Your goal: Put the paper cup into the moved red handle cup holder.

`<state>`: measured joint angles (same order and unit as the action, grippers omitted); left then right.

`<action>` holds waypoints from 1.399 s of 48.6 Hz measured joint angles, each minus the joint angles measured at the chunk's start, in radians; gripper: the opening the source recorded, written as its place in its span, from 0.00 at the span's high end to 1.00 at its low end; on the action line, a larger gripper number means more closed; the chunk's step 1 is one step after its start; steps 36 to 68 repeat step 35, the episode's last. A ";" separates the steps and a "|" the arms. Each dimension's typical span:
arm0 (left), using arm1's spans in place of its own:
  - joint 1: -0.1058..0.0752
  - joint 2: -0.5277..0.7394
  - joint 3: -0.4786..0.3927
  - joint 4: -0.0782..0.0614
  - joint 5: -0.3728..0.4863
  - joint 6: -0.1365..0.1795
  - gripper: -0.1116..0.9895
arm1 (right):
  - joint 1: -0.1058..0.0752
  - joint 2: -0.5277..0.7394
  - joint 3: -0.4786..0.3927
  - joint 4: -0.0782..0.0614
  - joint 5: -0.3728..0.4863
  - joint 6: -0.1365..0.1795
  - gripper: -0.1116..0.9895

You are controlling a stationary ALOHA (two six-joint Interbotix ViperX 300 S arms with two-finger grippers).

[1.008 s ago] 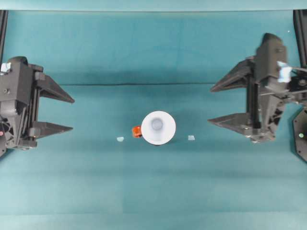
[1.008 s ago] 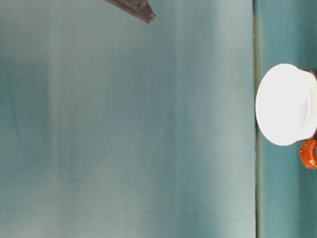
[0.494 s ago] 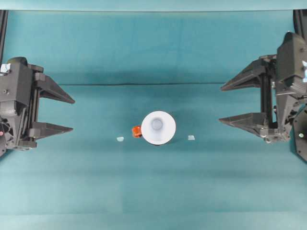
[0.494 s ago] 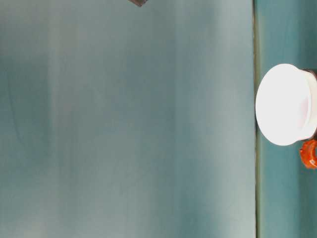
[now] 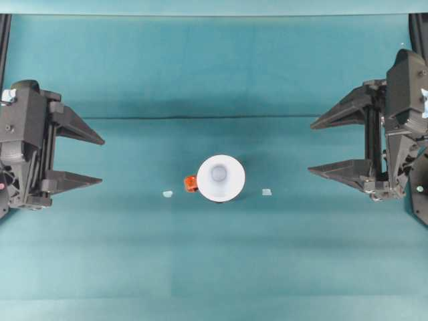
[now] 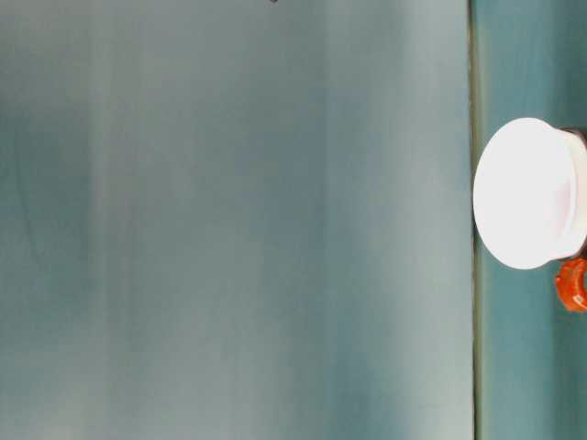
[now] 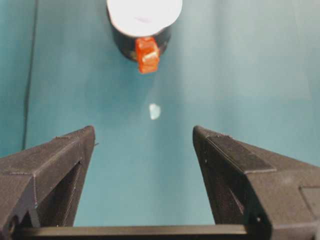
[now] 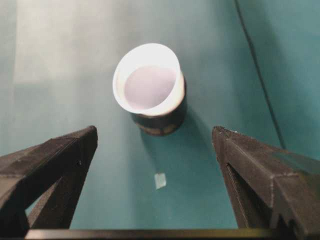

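Teal cloth covers the table [image 5: 214, 267], and both arms sit back at its edges. On the left, the left hand [image 5: 101, 160] has its fingers spread wide and holds nothing; on the right, the right hand [image 5: 311, 148] is likewise spread and empty. Each points inward at the middle of the table from well apart, which reads as a stand-off posture, since nothing between them needs a grip. Midway between them the paper cup [image 5: 221, 178] stands upright inside the red handle cup holder [image 8: 162, 120], its wide white rim overhanging the black wall; the red tab [image 5: 190, 184] points left. Nothing shows inside the cup. Two small pale scraps [image 5: 167, 194] lie on either side.
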<state>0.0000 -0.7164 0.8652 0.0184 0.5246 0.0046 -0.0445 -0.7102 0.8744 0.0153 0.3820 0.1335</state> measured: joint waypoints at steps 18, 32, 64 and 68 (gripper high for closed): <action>0.000 0.000 0.000 0.000 0.000 -0.003 0.15 | -0.002 0.000 0.000 0.000 0.000 0.000 0.18; 0.000 0.005 0.000 0.000 -0.002 -0.005 0.15 | 0.000 0.000 0.000 0.000 0.003 0.000 0.18; 0.000 0.011 0.000 0.000 0.000 -0.005 0.15 | -0.002 0.000 0.000 0.000 0.003 0.000 0.18; 0.000 0.011 0.000 0.000 0.000 -0.005 0.15 | -0.002 0.000 0.000 0.000 0.003 0.000 0.18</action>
